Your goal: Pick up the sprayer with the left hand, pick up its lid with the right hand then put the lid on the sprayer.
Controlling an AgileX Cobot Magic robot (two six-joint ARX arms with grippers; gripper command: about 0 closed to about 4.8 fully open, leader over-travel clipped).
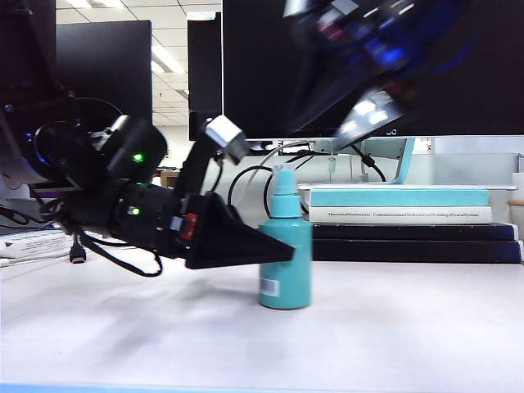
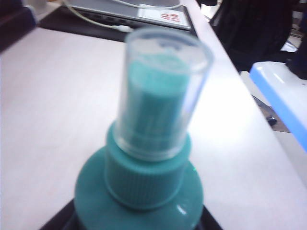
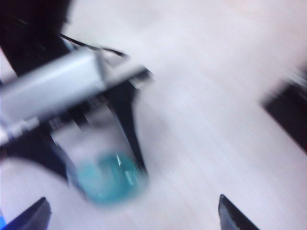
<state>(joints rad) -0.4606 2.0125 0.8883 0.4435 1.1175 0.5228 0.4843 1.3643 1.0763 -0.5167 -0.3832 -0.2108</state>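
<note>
Pale table (image 1: 409, 327) fills the foreground, with dark monitors (image 1: 344, 65) behind it and a stack of books (image 1: 401, 214) along its far edge toward the right. Standing upright near the middle of the table is the sprayer (image 1: 286, 262), teal, with a white label low on its side. The lid (image 2: 160, 91), a clear cap, sits over the nozzle; in the left wrist view it reaches down to the ribbed collar and the teal nozzle shows through it. In the exterior view the cap is only a faint pale shape on top of the bottle. The left gripper (image 1: 274, 252) reaches in from the left side of the table, nearly level, its black fingers (image 1: 237, 241) meeting the bottle at mid-height. Its jaws are partly parted around the bottle body and appear pressed to it, though the contact itself is hidden at the lower edge of the left wrist view. The right gripper (image 3: 132, 213) is raised well above the table, a blur at the top of the exterior view. Its 2 black fingertips (image 3: 232, 215) stand spread wide with nothing between them, and its camera looks down on the blurred bottle and the left arm.
</note>
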